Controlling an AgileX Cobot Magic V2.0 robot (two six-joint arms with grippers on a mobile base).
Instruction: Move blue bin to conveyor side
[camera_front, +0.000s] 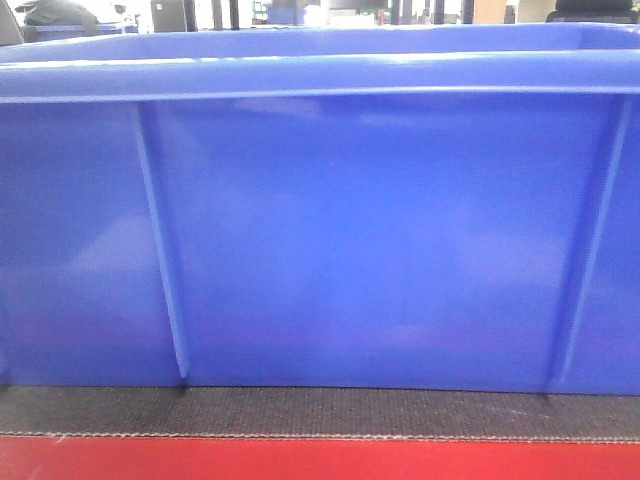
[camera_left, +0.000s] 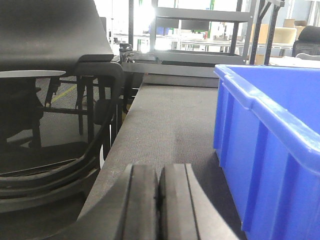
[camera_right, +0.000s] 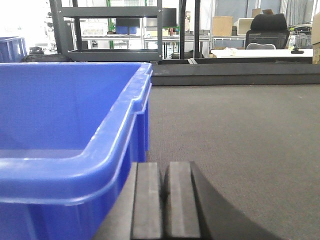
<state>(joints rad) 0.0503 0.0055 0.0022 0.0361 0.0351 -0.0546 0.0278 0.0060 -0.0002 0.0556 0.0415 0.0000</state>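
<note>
Blue bin (camera_front: 330, 230) sat on the belt (camera_front: 300, 412); left gripper (camera_left: 159, 200) at its 9 o'clock, right gripper (camera_right: 164, 200) at 3, both clenched empty.

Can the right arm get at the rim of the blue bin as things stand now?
Probably yes. The right pincer is shut and empty, just beside the blue bin's near corner, with only bare black belt around it; it must open first.
</note>
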